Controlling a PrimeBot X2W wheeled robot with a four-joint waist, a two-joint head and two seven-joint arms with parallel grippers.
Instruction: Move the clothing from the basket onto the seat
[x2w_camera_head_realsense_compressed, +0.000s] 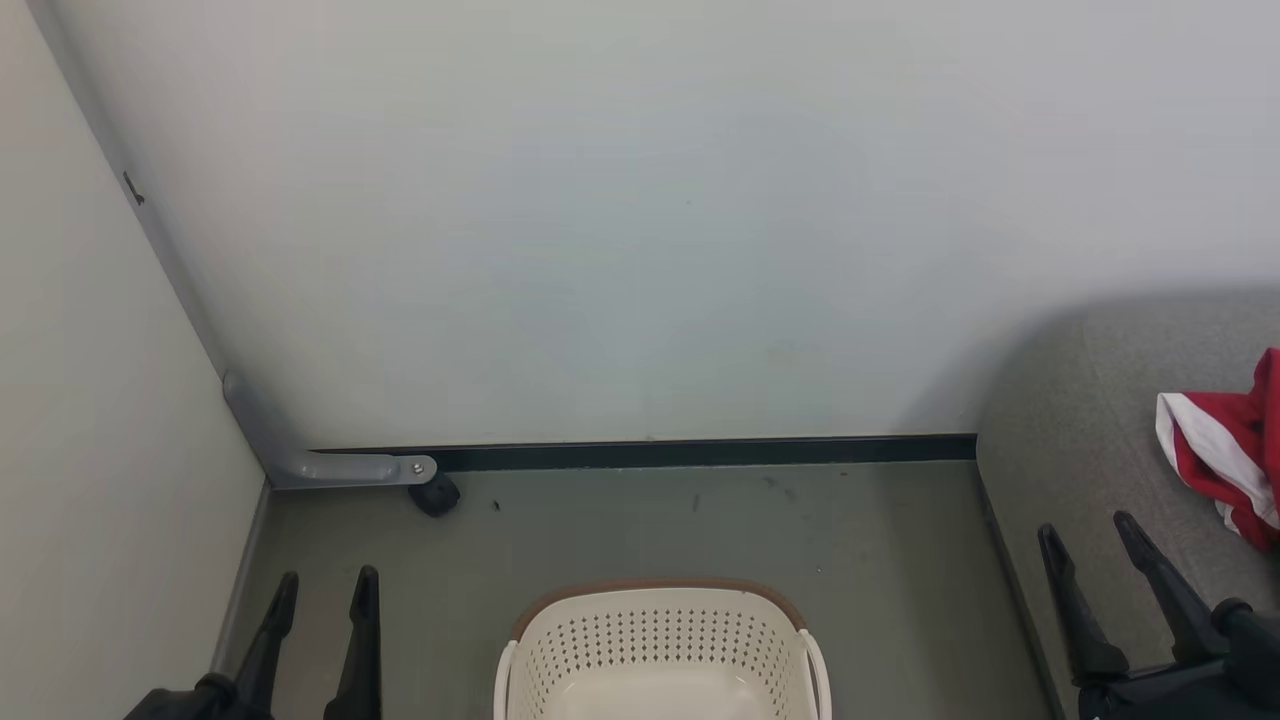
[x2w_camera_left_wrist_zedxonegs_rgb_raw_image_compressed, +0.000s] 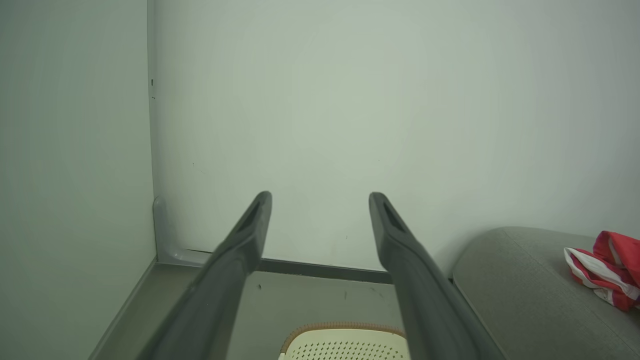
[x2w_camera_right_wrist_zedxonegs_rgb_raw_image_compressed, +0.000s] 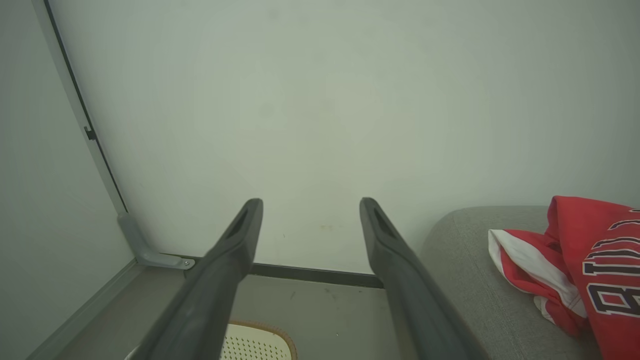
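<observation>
The cream basket (x2w_camera_head_realsense_compressed: 660, 650) with a brown rim sits on the floor at the bottom centre, and the part of its inside that shows holds nothing. Red and white clothing (x2w_camera_head_realsense_compressed: 1225, 455) lies crumpled on the grey seat (x2w_camera_head_realsense_compressed: 1080, 420) at the right; the jersey's lettering (x2w_camera_right_wrist_zedxonegs_rgb_raw_image_compressed: 612, 280) shows in the right wrist view. My left gripper (x2w_camera_head_realsense_compressed: 325, 590) hangs open over the floor left of the basket. My right gripper (x2w_camera_head_realsense_compressed: 1090, 530) is open above the seat's front edge, just left of the clothing. Both hold nothing.
A pale wall (x2w_camera_head_realsense_compressed: 650, 220) runs across the back with a dark skirting strip (x2w_camera_head_realsense_compressed: 700, 452). A side wall (x2w_camera_head_realsense_compressed: 90, 450) closes the left. A grey corner bracket (x2w_camera_head_realsense_compressed: 330, 465) and a small dark object (x2w_camera_head_realsense_compressed: 435, 495) sit in the left corner.
</observation>
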